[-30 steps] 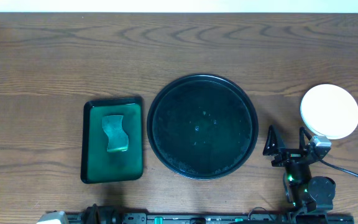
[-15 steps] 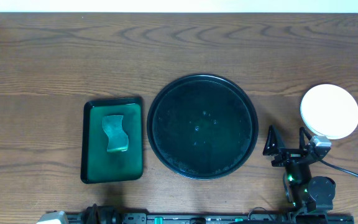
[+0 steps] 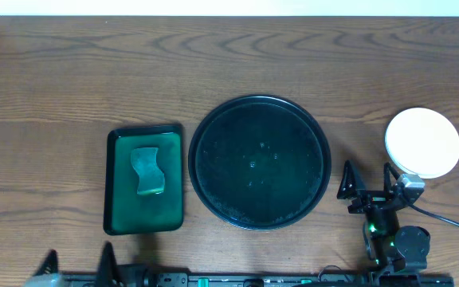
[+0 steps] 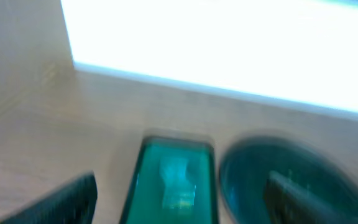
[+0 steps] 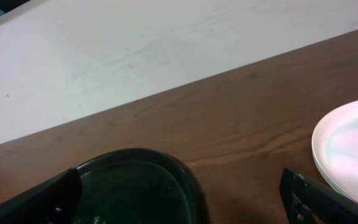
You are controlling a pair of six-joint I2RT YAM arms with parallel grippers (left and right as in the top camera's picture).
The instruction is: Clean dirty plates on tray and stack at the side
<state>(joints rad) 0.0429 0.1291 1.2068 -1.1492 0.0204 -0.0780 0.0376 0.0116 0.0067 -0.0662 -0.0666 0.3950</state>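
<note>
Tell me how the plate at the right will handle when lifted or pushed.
The plate looks rigid and shallow, so it probably won't flex or tip. Lying flat on the table, it would likely slide, not roll.

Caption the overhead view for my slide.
Plateless round black glossy tray, flanked by a white round plate near the open right gripper and a green rectangular tray holding a grey-green sponge.

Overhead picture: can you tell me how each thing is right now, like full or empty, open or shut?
Black tray: empty, no plates on it.
Plates: off the black tray, at the right side; number stacked cannot be told.
Green tray: holds a pad.
Pad: lying in the green tray.
Left gripper: open, holding nothing.
Right gripper: open, holding nothing, beside the plates.
</note>
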